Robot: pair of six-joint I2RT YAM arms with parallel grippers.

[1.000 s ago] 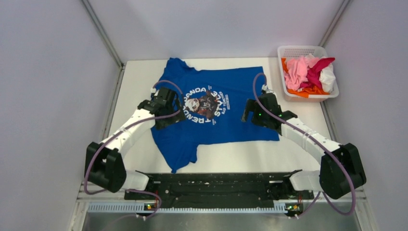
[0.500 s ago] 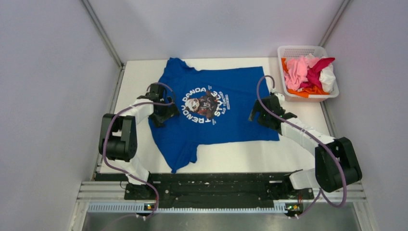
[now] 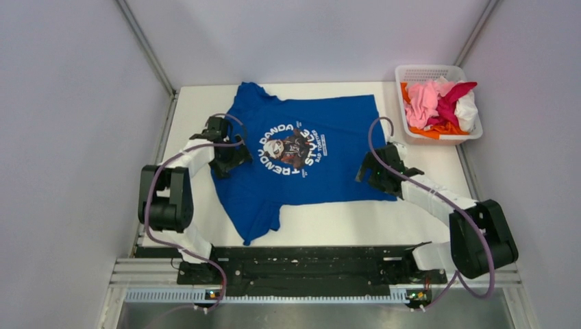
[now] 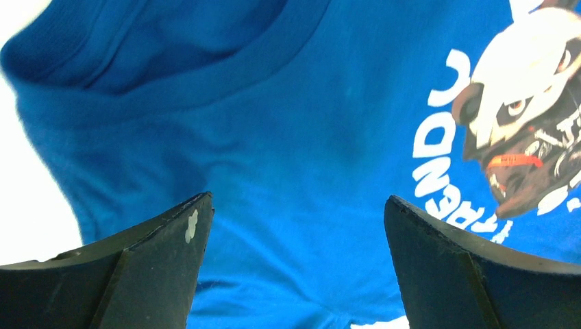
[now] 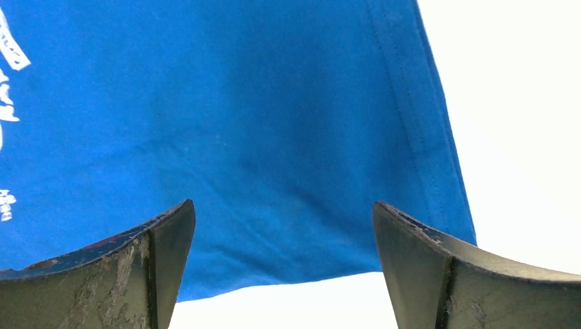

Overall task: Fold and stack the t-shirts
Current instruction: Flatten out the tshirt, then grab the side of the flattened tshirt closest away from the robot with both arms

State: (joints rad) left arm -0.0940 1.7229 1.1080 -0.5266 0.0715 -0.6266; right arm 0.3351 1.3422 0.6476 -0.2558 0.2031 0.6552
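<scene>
Blue t-shirt (image 3: 305, 154) lies spread print-up on the white bench (image 3: 329, 223), centre of the overhead frame, collar to the left, hem to the right. Left fingers (image 3: 228, 163) stand wide and empty over the cloth just beside the collar. Right fingers (image 3: 364, 173) are likewise wide and empty, above the lower hem corner. I judge the first fold not yet begun. Next I must lower both and pinch the edge cleanly. Remaining t-shirts (image 3: 438, 103) sit heaped in the basket (image 3: 410, 74), upper right.

Overhead looks down; wrist views close; all share t-shirt (image 3: 327, 179).
</scene>
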